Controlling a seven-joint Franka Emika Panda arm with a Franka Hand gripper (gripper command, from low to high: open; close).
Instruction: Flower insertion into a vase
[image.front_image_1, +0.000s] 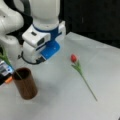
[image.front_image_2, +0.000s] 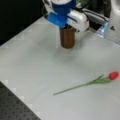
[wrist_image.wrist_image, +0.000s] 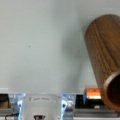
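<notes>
You see the vase (image.front_image_1: 25, 85) standing upright on the desk (image.front_image_1: 62, 100), near its left edge in a front view, with a green stem (image.front_image_1: 7, 62) leaning out of its mouth. The gripper itself is hidden in all views, so you cannot tell its opening. The arm's wrist (image.front_image_2: 66, 15) hangs high up, to one side of the vase (image.front_image_2: 67, 37). A red-budded flower (image.front_image_2: 95, 82) lies flat, well apart.

The arm (image.front_image_2: 67, 15) crowds the vase (image.front_image_2: 67, 37); bare table (image.front_image_2: 37, 62) lies open around the flower (image.front_image_2: 100, 80).
</notes>
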